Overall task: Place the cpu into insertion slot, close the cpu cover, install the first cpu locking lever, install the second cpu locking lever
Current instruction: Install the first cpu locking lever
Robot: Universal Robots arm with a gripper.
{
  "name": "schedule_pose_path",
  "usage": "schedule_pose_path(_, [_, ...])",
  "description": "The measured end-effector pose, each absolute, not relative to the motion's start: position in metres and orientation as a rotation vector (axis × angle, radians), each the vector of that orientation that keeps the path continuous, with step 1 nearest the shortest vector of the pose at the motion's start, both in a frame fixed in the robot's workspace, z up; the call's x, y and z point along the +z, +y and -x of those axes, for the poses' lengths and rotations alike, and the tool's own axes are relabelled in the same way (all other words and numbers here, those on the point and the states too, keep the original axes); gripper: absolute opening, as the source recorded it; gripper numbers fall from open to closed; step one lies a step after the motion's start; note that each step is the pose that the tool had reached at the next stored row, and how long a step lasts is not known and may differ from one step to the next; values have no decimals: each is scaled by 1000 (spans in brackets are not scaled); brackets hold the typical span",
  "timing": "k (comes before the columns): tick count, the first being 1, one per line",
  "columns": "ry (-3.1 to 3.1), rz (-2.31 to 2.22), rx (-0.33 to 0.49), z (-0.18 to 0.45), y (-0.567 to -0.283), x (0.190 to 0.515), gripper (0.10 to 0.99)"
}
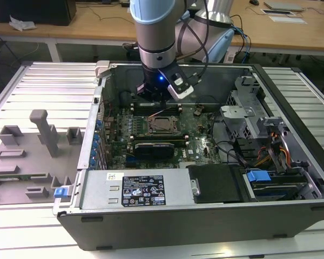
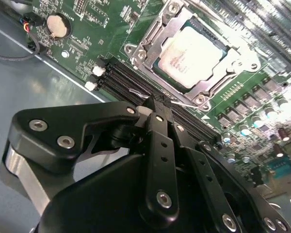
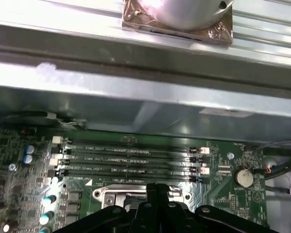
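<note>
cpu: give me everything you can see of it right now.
The cpu is a flat square chip with a pale silver-tan metal face bearing faint print. It lies level in the insertion slot, with the silver cpu cover framing its edges. The hand sits over the memory slots beside it, not touching it.

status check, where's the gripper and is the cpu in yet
Gripper shut, tip over the memory slots beside the insertion slot. Cpu seated, cpu cover down around it. Nothing lying on the cpu.
</note>
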State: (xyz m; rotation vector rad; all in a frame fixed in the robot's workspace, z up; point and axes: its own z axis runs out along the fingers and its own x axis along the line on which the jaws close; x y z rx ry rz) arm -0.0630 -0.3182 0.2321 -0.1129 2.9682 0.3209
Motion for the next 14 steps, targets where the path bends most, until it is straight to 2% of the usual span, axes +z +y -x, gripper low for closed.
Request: schedule_pose_path(14, [2965, -26, 279, 63, -313, 222, 106])
